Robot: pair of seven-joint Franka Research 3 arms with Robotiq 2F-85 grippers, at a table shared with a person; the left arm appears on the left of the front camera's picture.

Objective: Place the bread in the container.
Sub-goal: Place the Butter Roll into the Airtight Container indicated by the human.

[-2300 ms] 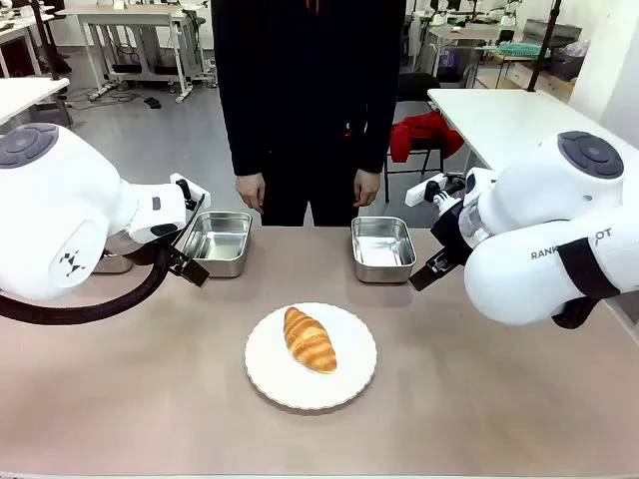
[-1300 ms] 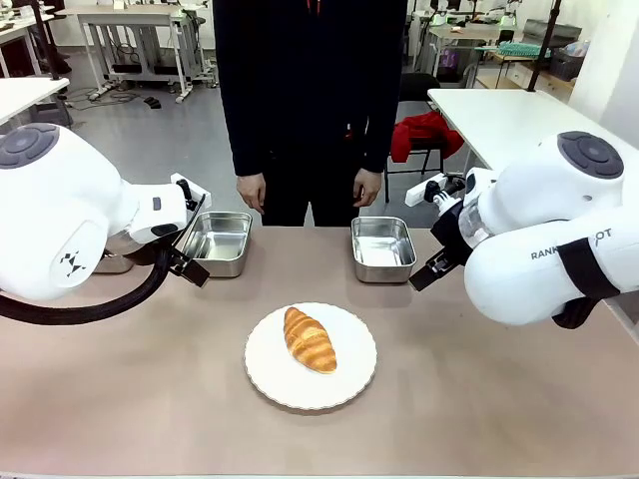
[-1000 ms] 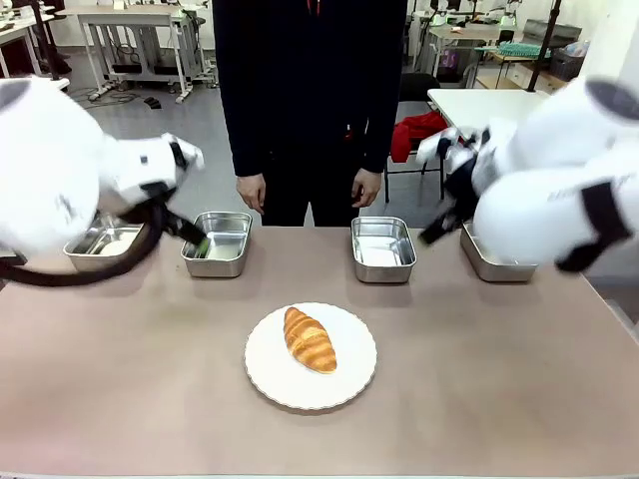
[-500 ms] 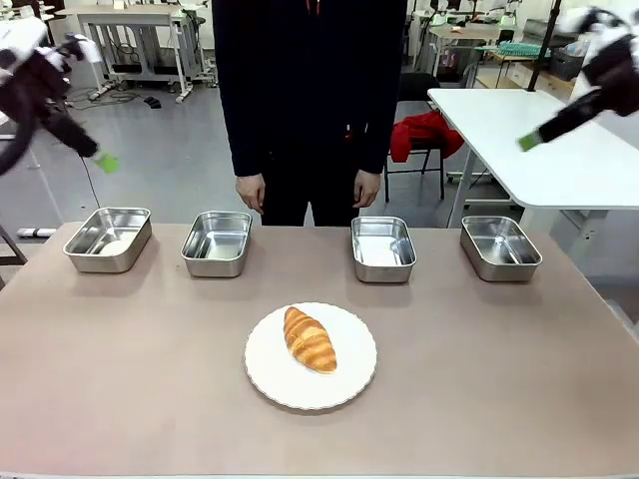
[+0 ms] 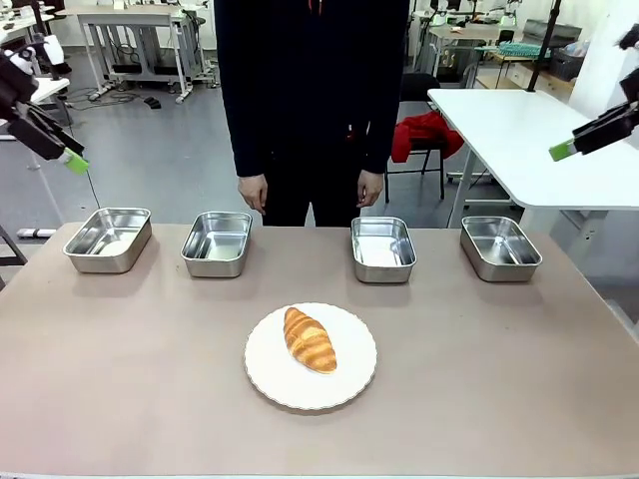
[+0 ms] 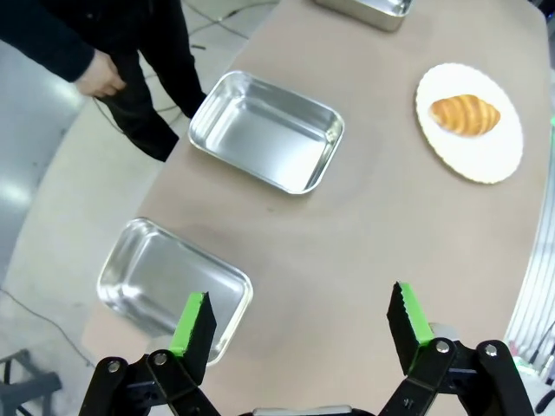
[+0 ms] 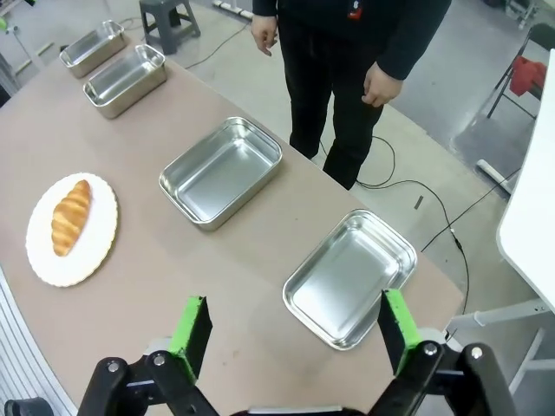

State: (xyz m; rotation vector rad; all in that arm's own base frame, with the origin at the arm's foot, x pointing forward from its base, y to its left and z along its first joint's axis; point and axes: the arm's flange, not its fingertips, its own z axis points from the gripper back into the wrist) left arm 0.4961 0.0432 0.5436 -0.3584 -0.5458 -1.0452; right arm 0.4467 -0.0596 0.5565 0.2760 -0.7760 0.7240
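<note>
The bread (image 5: 310, 339), a golden-brown croissant, lies on a round white plate (image 5: 344, 384) at the table's middle. Several alike steel containers stand in a row along the far edge: (image 5: 108, 239), (image 5: 217, 242), (image 5: 383, 248), (image 5: 500, 246); all look empty. My left gripper (image 5: 70, 158) hangs high off the table's far left, open and holding nothing. My right gripper (image 5: 565, 150) hangs high at the far right, also open and holding nothing. The left wrist view looks down on the bread (image 6: 465, 113) and two containers (image 6: 264, 130) (image 6: 173, 277). The right wrist view shows the bread (image 7: 69, 217) and the nearest container (image 7: 349, 277).
A person in dark clothes stands at the far side, hands (image 5: 252, 192) (image 5: 369, 188) hanging at the table's edge. A white side table (image 5: 519, 120) stands behind at the right. The tabletop (image 5: 479, 379) around the plate is bare.
Both arms have swung up and outward off the table, uncovering the outermost containers. Over the last half second the grippers shifted only slightly. The bread and plate have not moved.
</note>
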